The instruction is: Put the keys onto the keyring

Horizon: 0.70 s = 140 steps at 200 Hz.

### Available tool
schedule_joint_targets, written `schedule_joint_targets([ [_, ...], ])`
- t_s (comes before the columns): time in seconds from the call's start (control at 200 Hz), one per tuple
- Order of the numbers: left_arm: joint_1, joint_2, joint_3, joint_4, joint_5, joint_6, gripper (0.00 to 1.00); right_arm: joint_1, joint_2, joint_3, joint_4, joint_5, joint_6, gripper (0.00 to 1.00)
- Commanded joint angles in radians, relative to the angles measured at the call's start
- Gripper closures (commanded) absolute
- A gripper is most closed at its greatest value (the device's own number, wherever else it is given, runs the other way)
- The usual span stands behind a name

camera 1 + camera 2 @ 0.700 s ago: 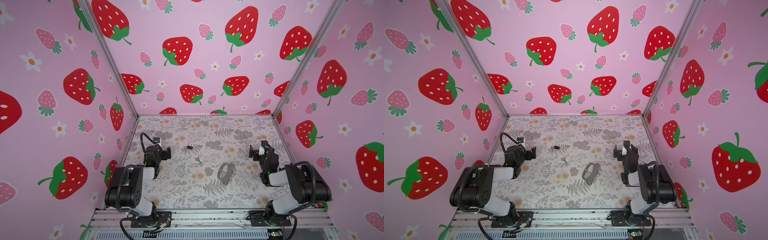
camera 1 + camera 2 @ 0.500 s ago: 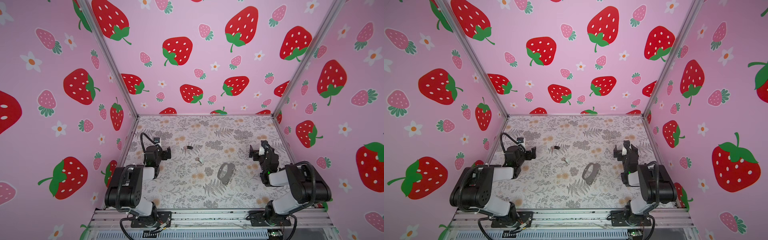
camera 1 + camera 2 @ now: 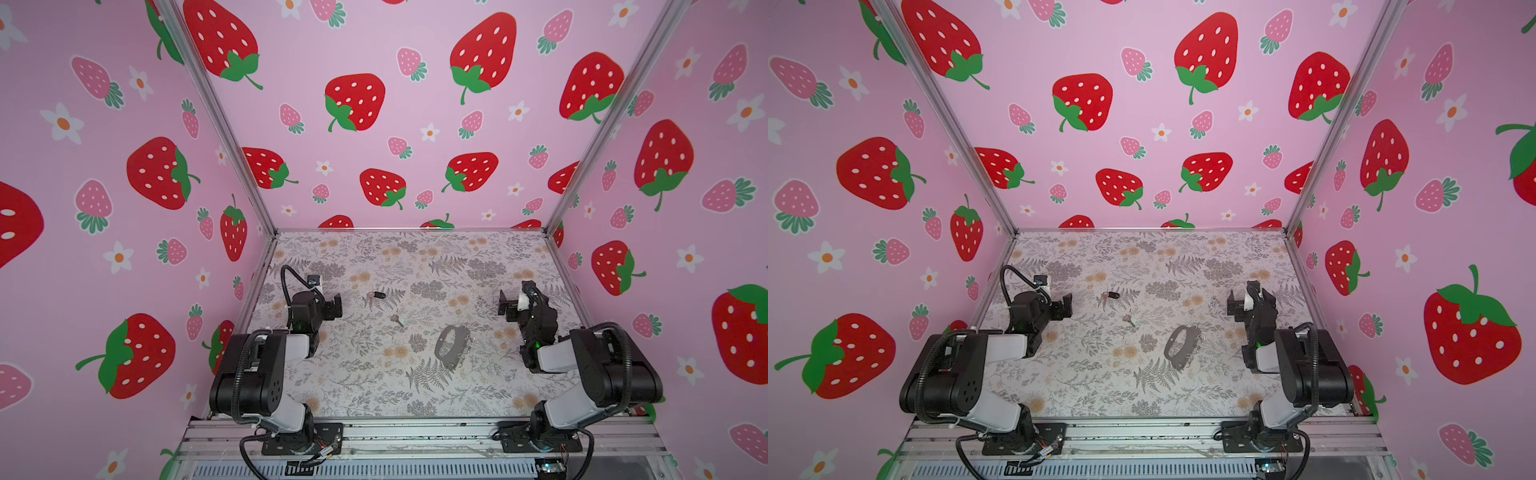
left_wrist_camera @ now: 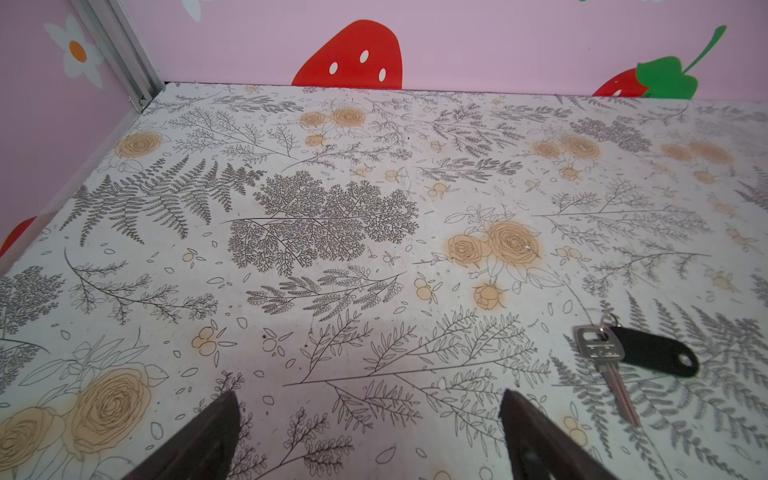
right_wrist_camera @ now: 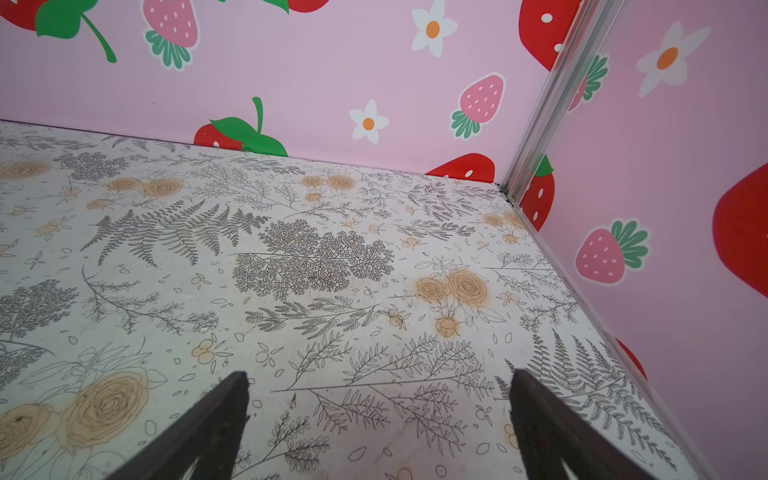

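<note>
Both pincers are spread wide and empty: the left gripper [image 3: 334, 307] is near the left wall and the right gripper [image 3: 505, 306] is over by the right wall. Everything lies loose on the floral-print tabletop [image 3: 374, 386].

- **Tagged key:** the small silver key on a black plastic tag [image 4: 602, 353] is nearest the left arm.
- **Plain key:** the plain little silver key [image 3: 397, 320] is closer to the middle.
- **Keyring:** the flat grey-mauve crescent keyring plate [image 3: 448, 347], with small silver rings [image 3: 466, 345] along one edge, is nearer the right arm, well apart from both keys.

What worries me is that the keys lie dead flat, so fingers coming down could just skid them away. The tag would likely dangle and twist the key. And if nobody pins the plate, it'll probably slide when a key pokes a ring.
</note>
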Motion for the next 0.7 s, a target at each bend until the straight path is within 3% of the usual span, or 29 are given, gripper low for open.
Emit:
schedule_joint_targets([
  [0.0,0.006,0.010,0.025,0.011,-0.010,-0.012,0.01,-0.002,0.003,0.013,0.008,0.013,0.022,0.01],
  [0.185,0.012,0.006,0.016,0.021,0.006,-0.016,0.01,-0.003,-0.009,-0.010,0.045,0.010,0.023,0.01],
  [0.295,0.018,-0.036,0.033,-0.037,0.036,-0.013,0.00,0.003,-0.094,-0.035,0.030,0.038,0.029,0.01],
  [0.4,0.017,-0.131,0.076,-0.178,0.034,-0.011,0.01,0.004,-0.234,0.018,-0.175,0.036,0.034,0.01],
  [0.52,-0.001,-0.263,0.174,-0.466,0.022,-0.048,0.06,0.019,-0.393,0.128,-0.493,-0.022,0.079,0.05],
  [0.695,-0.166,-0.427,0.211,-0.645,0.093,0.052,0.06,0.112,-0.573,0.295,-0.949,-0.085,0.119,0.09],
])
